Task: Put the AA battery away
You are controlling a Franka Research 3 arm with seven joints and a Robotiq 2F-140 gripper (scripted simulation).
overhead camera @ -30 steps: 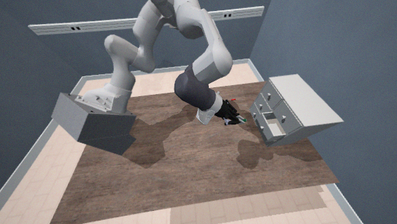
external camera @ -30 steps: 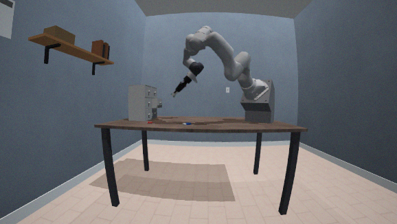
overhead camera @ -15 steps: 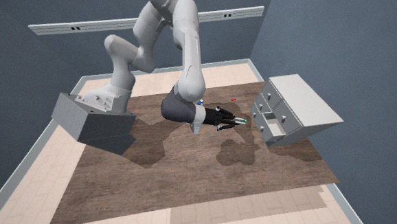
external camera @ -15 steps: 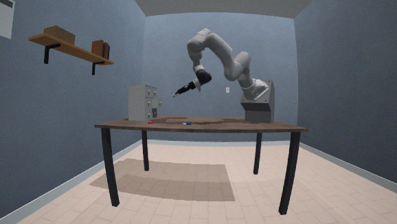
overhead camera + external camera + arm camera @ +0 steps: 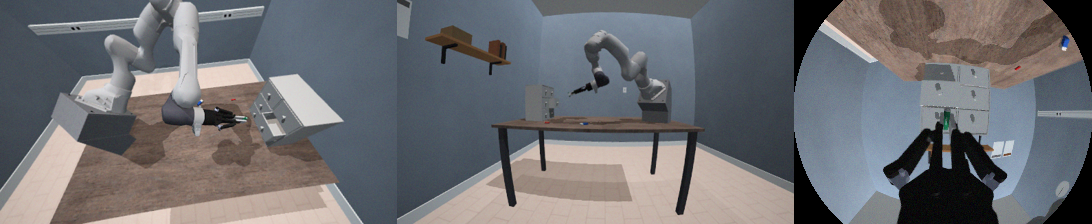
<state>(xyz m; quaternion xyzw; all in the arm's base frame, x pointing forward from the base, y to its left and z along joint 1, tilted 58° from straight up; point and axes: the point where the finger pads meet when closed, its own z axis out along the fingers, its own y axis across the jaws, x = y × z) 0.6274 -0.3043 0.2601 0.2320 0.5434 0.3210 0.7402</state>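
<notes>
The gripper (image 5: 241, 119) hung in the air above the wooden table (image 5: 192, 178), stretched out nearly level and pointing at the front of the grey chest (image 5: 309, 99), with a gap left between its tips and the drawers. Its fingers were drawn close together and clamped on the battery (image 5: 242, 119), a slim green cylinder with a grey end that stuck out past the fingertips toward the chest. From the wrist view the battery's tip (image 5: 946, 120) lay in line with the drawer fronts. One drawer (image 5: 275, 126) stood pulled out from the chest, its pale inside showing from above; the other fronts, each with a small knob, sat flush. In the side view the open drawer (image 5: 553, 102) jutted from the chest's front at the middle height, and the gripper (image 5: 571, 93) was held a little higher than it and off to one side. A small red object (image 5: 233, 99) lay on the table near the chest, and a small blue and white object (image 5: 200, 102) lay further back, partly hidden by the arm (image 5: 185, 69). The arm's grey base (image 5: 89, 127) stood at the far end of the table from the chest.
</notes>
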